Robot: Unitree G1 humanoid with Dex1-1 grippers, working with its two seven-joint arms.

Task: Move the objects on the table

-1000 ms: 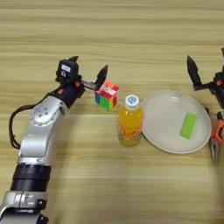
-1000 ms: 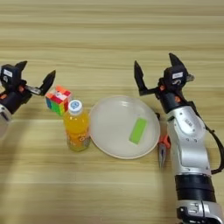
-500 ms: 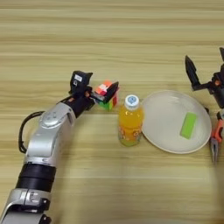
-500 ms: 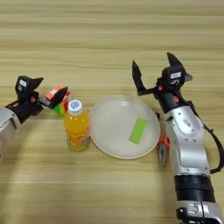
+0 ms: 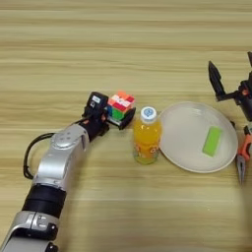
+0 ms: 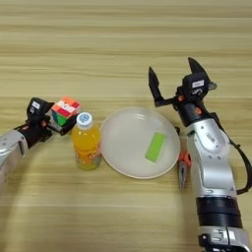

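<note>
Left gripper point(image 5: 114, 114) open at puzzle cube point(image 5: 121, 105), bottle point(image 5: 147, 136) just right of it | Cube judged light, rigid, slick; best pinched on opposite flat faces | Right gripper point(image 6: 173, 84) spread wide above plate point(image 6: 118, 152); holding nothing

Right arm point(image 6: 211, 162) hides part of the orange-handled pliers point(image 6: 183, 167); jaws and some of the handle show. One left gripper point(image 5: 114, 114) finger visible in front of the puzzle cube point(image 5: 119, 105). Left eye view cuts off the right gripper point(image 6: 174, 81) at the edge.

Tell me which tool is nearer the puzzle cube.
Left. The left tool is open at the puzzle cube; the right tool hangs open beyond the plate's far side.
</note>
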